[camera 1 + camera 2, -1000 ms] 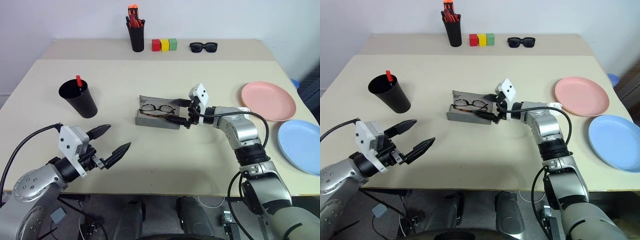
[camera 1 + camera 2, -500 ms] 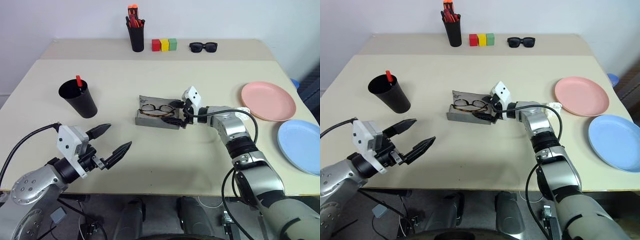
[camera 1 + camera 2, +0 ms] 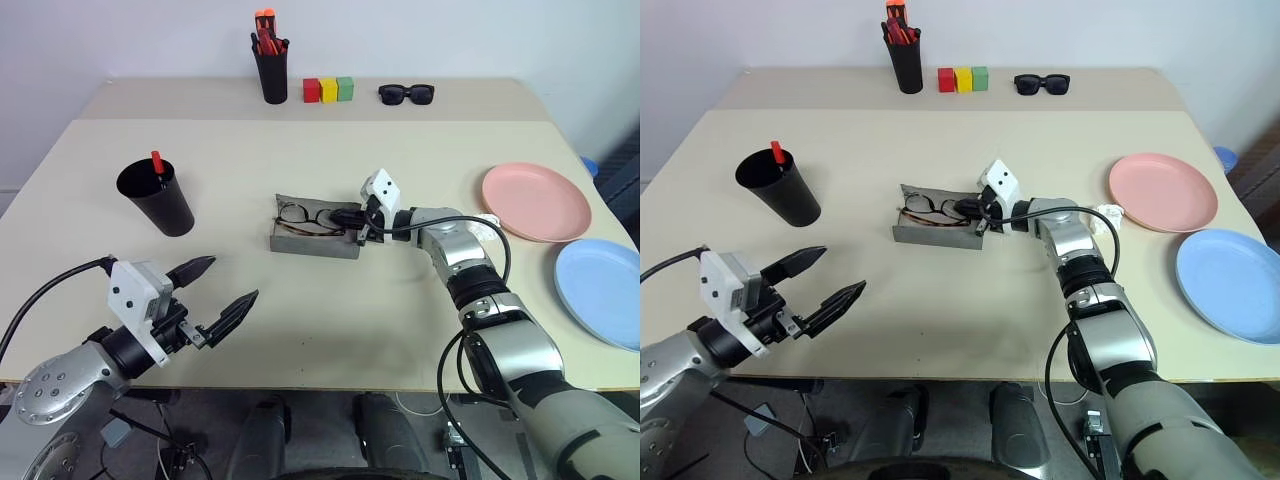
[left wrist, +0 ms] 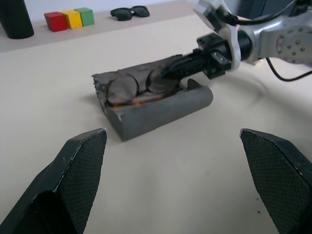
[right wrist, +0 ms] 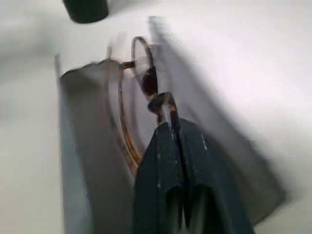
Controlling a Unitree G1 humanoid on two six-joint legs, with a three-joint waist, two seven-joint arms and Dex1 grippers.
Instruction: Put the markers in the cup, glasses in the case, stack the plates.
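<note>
From my head, my right tool is pinched shut on the glasses in the grey case mid-table; cup at nine o'clock, plates at three. Left wrist: my left tool gapes before the case. Right wrist: fingers clamp the frame.

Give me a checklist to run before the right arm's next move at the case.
1. Glasses inside the open case: ok, they lie in it.
2. Right tool shut: ok, its tips are together at the glasses' end nearest it. Whether it pinches the frame: yes.
3. Case lid closed: not ok, it is open.
4. Left tool clear of the case: ok, it is open and hangs over bare table nearer the robot.
5. Marker in the cup: ok, its red cap stands above the rim.
6. Plates stacked: not ok, the pink plate and the blue plate lie side by side.
</note>
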